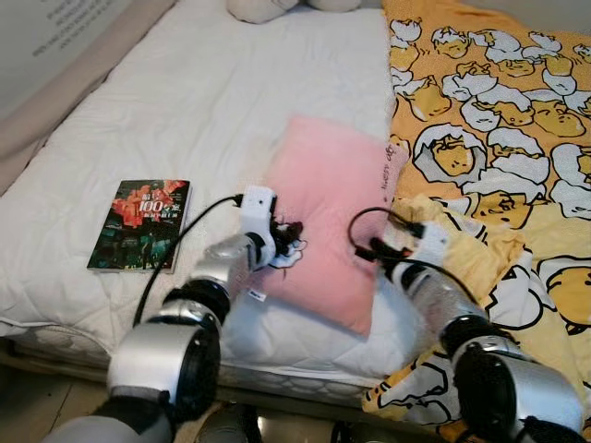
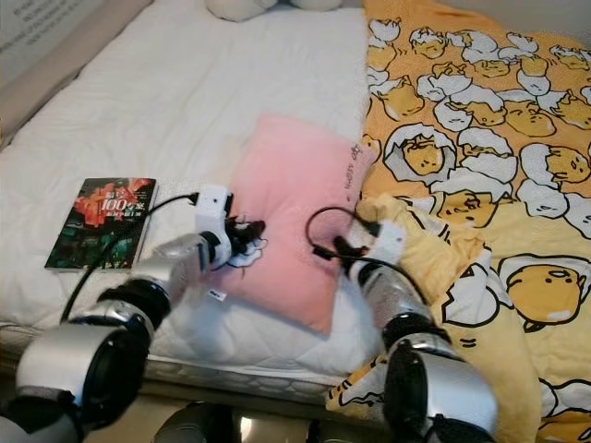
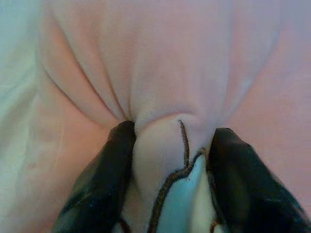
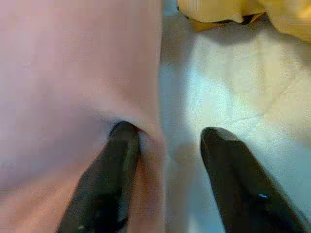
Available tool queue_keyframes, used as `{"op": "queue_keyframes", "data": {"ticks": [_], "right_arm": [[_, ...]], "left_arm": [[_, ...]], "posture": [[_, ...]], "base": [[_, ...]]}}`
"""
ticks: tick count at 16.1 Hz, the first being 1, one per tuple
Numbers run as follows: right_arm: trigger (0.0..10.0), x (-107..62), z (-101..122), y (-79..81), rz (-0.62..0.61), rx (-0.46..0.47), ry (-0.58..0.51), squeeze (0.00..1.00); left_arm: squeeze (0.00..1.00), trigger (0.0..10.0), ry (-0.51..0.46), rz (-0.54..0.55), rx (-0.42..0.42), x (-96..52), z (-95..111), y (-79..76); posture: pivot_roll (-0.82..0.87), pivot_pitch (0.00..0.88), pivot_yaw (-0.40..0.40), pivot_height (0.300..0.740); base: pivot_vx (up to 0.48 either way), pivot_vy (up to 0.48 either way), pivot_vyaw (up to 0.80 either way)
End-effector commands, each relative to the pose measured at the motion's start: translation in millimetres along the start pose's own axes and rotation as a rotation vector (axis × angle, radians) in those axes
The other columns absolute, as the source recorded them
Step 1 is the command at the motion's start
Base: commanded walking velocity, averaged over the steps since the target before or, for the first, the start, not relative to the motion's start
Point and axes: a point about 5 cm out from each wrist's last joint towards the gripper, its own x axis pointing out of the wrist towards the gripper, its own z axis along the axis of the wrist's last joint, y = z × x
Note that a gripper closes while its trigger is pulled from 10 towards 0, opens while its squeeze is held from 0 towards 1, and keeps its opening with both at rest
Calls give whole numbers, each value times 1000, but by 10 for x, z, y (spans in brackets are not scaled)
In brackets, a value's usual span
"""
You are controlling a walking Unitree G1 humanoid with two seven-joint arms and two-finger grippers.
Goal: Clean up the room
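While the left hand pinches the pink pillow, the right hand apparently straddles its edge, fingers apart

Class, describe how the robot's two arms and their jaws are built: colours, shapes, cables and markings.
Both arms are silver tubes with black rounded joints. Each wrist has a white block with a looping black cable. The left gripper and right gripper each end in two long, glossy black fingers. A small white label sits under the left forearm.

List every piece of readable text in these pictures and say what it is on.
"100" in large white numerals: on the cover of the book lying on the white mattress; the characters around it are too blurred to read.
Small dark writing along the pink pillow edge: too small to read.
Faint print on the wall, top left: illegible.
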Motion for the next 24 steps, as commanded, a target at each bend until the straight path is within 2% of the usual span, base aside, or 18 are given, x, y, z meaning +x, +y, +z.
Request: {"op": "queue_keyframes", "data": {"ticks": [1,2,3,4,6,7,8,10,12,14,16,18,19,20,22,24], "right_arm": [[0,-19,-100,-56,-25,2,35,0],[0,-11,-141,-19,-8,-38,53,0],[0,-10,-158,-6,0,-36,58,0],[0,-6,-222,26,10,11,76,0],[0,-15,-348,41,3,94,97,0],[0,-18,-424,68,10,108,118,0],[0,-19,-485,92,11,76,138,0],[0,-13,-525,132,9,88,149,0],[0,-8,-522,142,0,70,148,0],[0,11,-428,161,10,43,112,0],[0,30,-369,222,46,28,94,0],[0,46,-325,269,54,18,75,0],[0,64,-217,305,59,27,32,0],[0,95,97,443,129,49,-77,0],[0,89,361,534,175,27,-164,0],[0,23,700,609,238,18,-283,0]], "left_arm": [[0,0,93,-30,-18,0,-275,-94],[0,0,104,-37,12,0,-307,-112],[0,0,104,-38,15,1,-305,-115],[0,0,97,-39,42,-4,-264,-86],[0,0,80,-9,27,-31,-215,11],[0,0,72,-9,23,-36,-187,29],[0,0,66,-14,24,-32,-161,26],[0,0,40,-12,34,-20,-78,25],[0,0,11,-22,44,-9,-1,9],[0,0,-99,-14,31,-12,185,26],[0,0,-142,-35,71,-18,230,4],[0,0,-203,-54,53,-35,301,3],[0,0,-236,-71,69,-54,349,8],[0,0,-317,-94,95,-112,515,46],[0,0,-398,-111,107,-177,722,76],[0,0,-473,-94,203,-266,996,109]], "posture": [[26,51,-28,740],[40,15,-25,740],[40,15,-25,740],[51,10,-29,740],[55,28,-21,740],[60,40,-17,740],[66,51,-14,740],[85,60,-7,740],[85,57,-3,740],[85,33,2,740],[84,0,7,740],[86,0,8,740],[95,0,6,740],[99,0,1,740],[100,0,1,740],[109,0,-4,740]], "base": [[0,0,0],[0,0,0],[0,0,0],[0,0,0],[0,0,0],[0,0,0],[0,0,0],[0,0,0],[0,0,0],[0,0,0],[0,0,0],[0,0,0],[0,0,0],[0,0,0],[0,0,0],[0,0,0]]}}
